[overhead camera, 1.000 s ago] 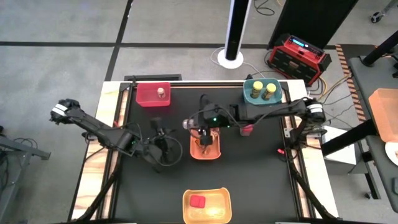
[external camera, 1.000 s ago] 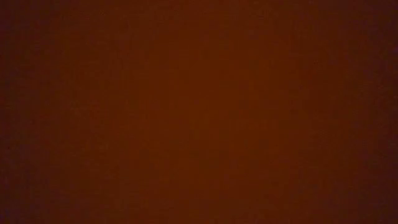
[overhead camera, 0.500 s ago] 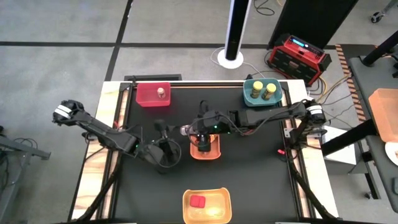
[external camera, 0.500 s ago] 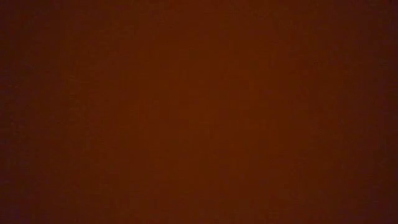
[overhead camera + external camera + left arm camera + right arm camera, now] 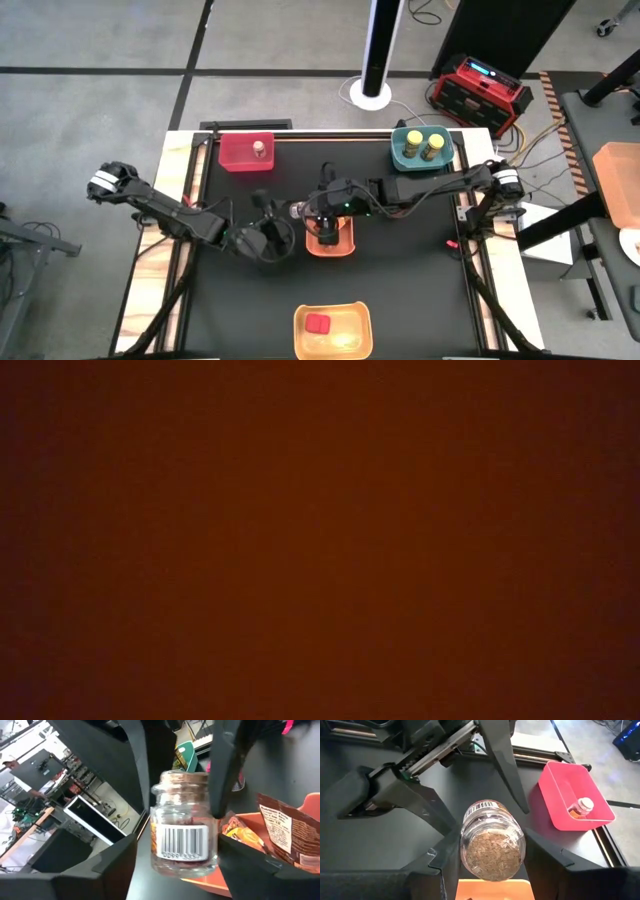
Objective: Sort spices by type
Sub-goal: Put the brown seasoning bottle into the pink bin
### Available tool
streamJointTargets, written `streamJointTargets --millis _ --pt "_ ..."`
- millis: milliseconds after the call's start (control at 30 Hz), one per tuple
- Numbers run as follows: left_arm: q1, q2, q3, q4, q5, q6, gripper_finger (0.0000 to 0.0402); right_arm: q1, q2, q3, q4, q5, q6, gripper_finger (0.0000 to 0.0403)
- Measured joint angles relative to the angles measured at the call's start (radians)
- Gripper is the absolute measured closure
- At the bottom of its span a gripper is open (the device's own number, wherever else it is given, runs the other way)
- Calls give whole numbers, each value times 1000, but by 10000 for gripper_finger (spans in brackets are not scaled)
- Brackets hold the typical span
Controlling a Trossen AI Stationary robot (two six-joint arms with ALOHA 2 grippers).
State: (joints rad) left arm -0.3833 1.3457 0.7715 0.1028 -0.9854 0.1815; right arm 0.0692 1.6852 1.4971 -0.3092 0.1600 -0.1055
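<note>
A tiny glass spice jar point(image 5: 182, 827) with a barcode label is held off the table at the orange bin's point(image 5: 345, 245) left rim. My right gripper point(image 5: 306, 212) comes from the table's right and is shut on it. My left gripper point(image 5: 278, 228) is open, reaching in from the left. Its two fingers point(image 5: 107, 870) stand on either side of the jar's body. Printed packets point(image 5: 282, 835) lie in the orange bin. Another tiny jar point(image 5: 259, 150) stands in the red bin point(image 5: 236, 152). Two yellow-lidded jars point(image 5: 422, 146) stand in the teal bin point(image 5: 398, 152). A red cube point(image 5: 317, 323) lies in the yellow bin point(image 5: 350, 330). My right gripper pinches the jar between its two fingers point(image 5: 226, 775) at the narrow neck end point(image 5: 205, 790). It comes from the table's right, and the jar's labelled body sticks out beyond the fingertips. The jar is clear of the table. My left gripper: whether a finger touches the jar's body point(image 5: 215, 855), I cannot tell.
Red bin at the far left, teal bin at the far right, yellow bin at the near edge, orange bin in the middle under my right gripper. The low view is dark and shows nothing. Bare black tabletop point(image 5: 420, 290) lies at the near right.
My right gripper has carried the jar a little toward the table's left, to the orange bin's left rim. My left gripper has moved toward the table's right and closed in on the jar, its fingers now on either side of it.
</note>
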Motion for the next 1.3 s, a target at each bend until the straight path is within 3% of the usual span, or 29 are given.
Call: streamJointTargets --millis 300,700,800,933,1067,1133,1233,1300 --pt "5 0 0 7 26 -8 233 8 0 0 0 5 0 222" --pt "6 0 -19 55 23 -15 226 10 -92 -2 -11 -4 17 155" --pt "6 0 -54 142 24 0 226 17 -135 -5 -16 -3 15 145" --pt "-1 0 -111 376 42 74 226 44 -183 -48 10 -3 -12 137" --pt "-12 0 -153 581 129 149 224 82 -216 -148 129 -1 -23 133" --pt "-19 0 -161 653 185 187 224 105 -224 -214 214 51 -44 135" --pt "-28 -1 -163 686 202 230 224 152 -235 -284 310 267 -102 141" --pt "-26 -1 -164 689 203 236 223 173 -246 -317 396 334 -137 145"
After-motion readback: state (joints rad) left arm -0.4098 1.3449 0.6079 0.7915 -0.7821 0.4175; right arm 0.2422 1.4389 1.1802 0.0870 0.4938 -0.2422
